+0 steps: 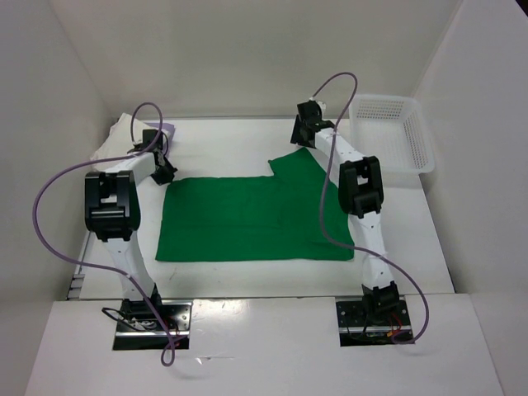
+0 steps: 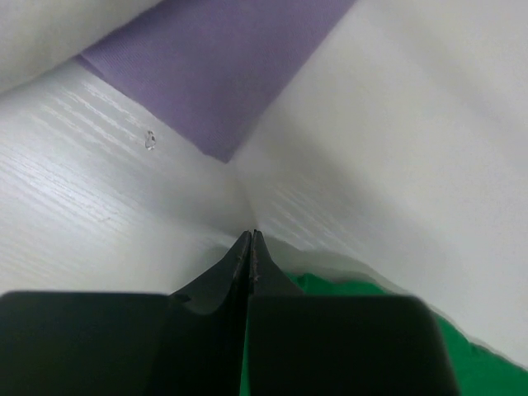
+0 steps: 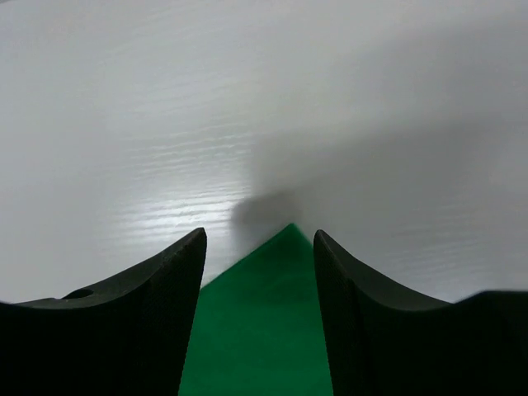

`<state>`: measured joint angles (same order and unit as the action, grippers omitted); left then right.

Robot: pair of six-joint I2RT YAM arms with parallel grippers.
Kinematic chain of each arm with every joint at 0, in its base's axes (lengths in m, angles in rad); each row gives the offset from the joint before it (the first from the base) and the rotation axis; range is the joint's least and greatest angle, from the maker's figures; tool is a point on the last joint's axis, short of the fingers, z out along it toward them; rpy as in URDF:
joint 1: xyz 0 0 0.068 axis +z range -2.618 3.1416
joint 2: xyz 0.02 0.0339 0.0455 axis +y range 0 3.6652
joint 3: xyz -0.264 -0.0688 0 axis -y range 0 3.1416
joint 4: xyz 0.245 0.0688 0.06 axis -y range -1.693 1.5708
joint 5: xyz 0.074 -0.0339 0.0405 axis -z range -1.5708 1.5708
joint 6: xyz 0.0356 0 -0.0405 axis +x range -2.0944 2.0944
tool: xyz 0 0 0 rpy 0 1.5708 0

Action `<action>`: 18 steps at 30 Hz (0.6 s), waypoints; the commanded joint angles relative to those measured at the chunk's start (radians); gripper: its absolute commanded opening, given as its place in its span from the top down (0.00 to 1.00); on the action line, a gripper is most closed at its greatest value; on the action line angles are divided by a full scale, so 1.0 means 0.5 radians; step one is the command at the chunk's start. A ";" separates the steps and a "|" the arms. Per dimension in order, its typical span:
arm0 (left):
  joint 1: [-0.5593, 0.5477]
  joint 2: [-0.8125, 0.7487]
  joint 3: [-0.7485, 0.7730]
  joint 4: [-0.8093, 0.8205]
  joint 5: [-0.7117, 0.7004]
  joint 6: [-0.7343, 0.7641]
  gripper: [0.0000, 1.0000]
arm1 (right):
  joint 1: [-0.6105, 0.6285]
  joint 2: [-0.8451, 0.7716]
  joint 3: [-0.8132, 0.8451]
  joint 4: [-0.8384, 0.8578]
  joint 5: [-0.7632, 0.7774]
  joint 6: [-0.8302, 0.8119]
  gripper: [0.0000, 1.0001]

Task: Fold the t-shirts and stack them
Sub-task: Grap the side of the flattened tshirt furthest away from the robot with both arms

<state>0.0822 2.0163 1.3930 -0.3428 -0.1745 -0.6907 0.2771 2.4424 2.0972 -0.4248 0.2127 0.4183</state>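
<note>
The green t-shirt (image 1: 247, 219) is lying spread flat on the white table (image 1: 223, 148) between the two arms, one sleeve sticking out at its far right corner.

The right gripper (image 1: 304, 132) is hanging over that sleeve's tip with its fingers spread wide. In its wrist view the pointed green corner (image 3: 285, 247) is sitting just below and between the two dark fingers (image 3: 165, 280), touching neither, with bare table stretching ahead of the right gripper (image 3: 260, 235).

The left gripper (image 1: 165, 172) is hovering at the shirt's far left corner, its fingers pressed tightly together. In its wrist view nothing is showing between the tips of the left gripper (image 2: 252, 235). The green cloth (image 2: 363, 297) is lying under and to the right of the fingers, and whether they are touching it cannot be told.

The lavender t-shirt (image 2: 223, 66) is lying ahead of the left gripper, well clear of its tips, with the cream t-shirt (image 1: 114, 142) bunched beside it against the side wall. A white mesh basket (image 1: 392, 132) is standing to the right of the right gripper.
</note>
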 commanded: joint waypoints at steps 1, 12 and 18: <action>-0.008 -0.145 -0.016 -0.014 0.039 -0.048 1.00 | -0.030 0.149 0.312 -0.187 0.182 -0.177 0.39; -0.008 -0.207 -0.016 -0.014 0.088 -0.048 1.00 | -0.070 0.282 0.411 -0.227 0.016 -0.131 0.55; -0.008 -0.225 -0.034 0.004 0.107 -0.048 1.00 | -0.070 0.172 0.294 -0.246 -0.033 -0.060 0.52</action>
<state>0.0818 1.9472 1.3849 -0.3515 -0.1345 -0.7105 0.2440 2.5732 2.2601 -0.5159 0.2150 0.3733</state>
